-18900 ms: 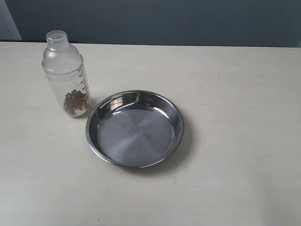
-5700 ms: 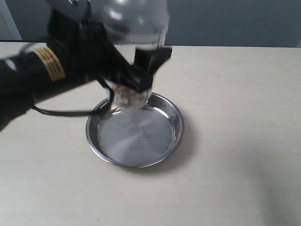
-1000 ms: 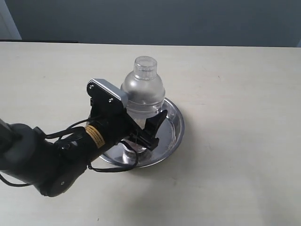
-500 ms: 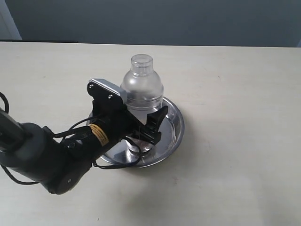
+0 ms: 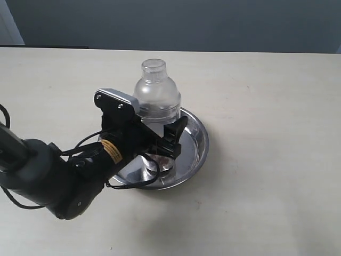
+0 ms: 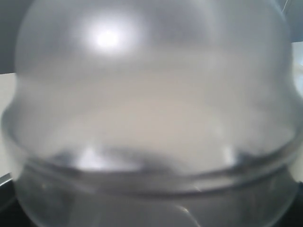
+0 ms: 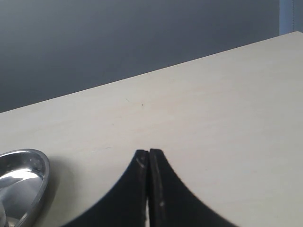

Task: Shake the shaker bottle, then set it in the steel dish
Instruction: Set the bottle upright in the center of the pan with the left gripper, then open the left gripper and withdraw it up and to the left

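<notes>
The shaker bottle (image 5: 155,98) stands upright inside the steel dish (image 5: 198,140), its cap on top and its lower body hidden behind my left gripper (image 5: 160,145). That gripper is shut on the bottle's body, with one black finger (image 5: 175,136) showing on the bottle's right side. In the left wrist view the frosted dome of the bottle (image 6: 151,94) fills the picture, and the fingers are visible in the lower corners. My right gripper (image 7: 149,153) is shut and empty above bare table, with the dish's rim (image 7: 28,176) off to one side. It is outside the exterior view.
The beige table (image 5: 266,106) stretches around the dish on all sides. A dark wall runs along its far edge. The left arm's black body and cable (image 5: 58,178) lie over the table at the front left.
Over the last second the left gripper has shifted the bottle slightly left. The right gripper shows no change.
</notes>
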Available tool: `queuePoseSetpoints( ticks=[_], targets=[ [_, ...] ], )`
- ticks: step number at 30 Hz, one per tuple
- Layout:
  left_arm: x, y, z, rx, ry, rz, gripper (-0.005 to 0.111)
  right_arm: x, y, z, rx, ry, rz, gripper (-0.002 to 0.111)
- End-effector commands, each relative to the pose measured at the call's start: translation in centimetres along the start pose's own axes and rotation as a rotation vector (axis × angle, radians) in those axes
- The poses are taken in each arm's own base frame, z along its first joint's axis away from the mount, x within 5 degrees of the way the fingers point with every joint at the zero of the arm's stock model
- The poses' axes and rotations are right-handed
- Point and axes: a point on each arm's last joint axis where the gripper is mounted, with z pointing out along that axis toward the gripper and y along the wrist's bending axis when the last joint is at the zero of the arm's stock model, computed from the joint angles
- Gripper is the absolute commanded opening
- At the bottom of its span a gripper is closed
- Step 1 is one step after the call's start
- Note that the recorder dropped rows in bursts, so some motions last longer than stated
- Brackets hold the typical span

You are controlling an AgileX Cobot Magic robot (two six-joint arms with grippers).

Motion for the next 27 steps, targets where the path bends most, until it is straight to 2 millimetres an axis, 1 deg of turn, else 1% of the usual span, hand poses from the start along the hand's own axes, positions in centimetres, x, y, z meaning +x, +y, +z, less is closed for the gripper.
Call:
queuePoseSetpoints(
  ticks=[1, 2, 4, 8, 10, 12, 15, 18, 27],
  targets=[
    [-0.3, -0.5, 0.1, 0.050, -0.027, -0.011, 0.016, -0.1, 0.0, 0.0, 0.003, -0.016, -0.004, -0.001],
    [-0.3, -0.5, 0.1, 0.053, -0.027, -0.010, 0.021, -0.1, 0.0, 0.0, 0.003, -0.016, -0.004, -0.001],
    [-0.3, -0.5, 0.1, 0.050, -0.024, -0.009, 0.038, -0.1, 0.0, 0.0, 0.003, -0.016, -0.004, -0.001],
    [-0.2, -0.3, 0.1, 0.031, -0.019, -0.016, 0.068, -0.1, 0.0, 0.0, 0.003, -0.016, -0.004, -0.001],
    [-0.2, -0.3, 0.1, 0.031, -0.021, -0.014, 0.079, -0.1, 0.0, 0.0, 0.003, -0.016, -0.004, -0.001],
    [-0.3, -0.5, 0.1, 0.053, -0.027, -0.006, 0.086, -0.1, 0.0, 0.0, 0.003, -0.016, -0.004, -0.001],
    [-0.6, -0.7, 0.0, 0.067, -0.036, 0.002, 0.089, -0.1, 0.0, 0.0, 0.003, -0.016, -0.004, -0.001],
    [-2.1, -1.0, -0.2, 0.077, -0.080, 0.043, 0.089, -0.1, 0.0, 0.0, 0.003, -0.016, -0.004, -0.001],
    [-4.5, -1.4, -0.8, 0.089, -0.129, 0.074, 0.089, -0.1, 0.0, 0.0, 0.003, -0.016, -0.004, -0.001]
  ],
)
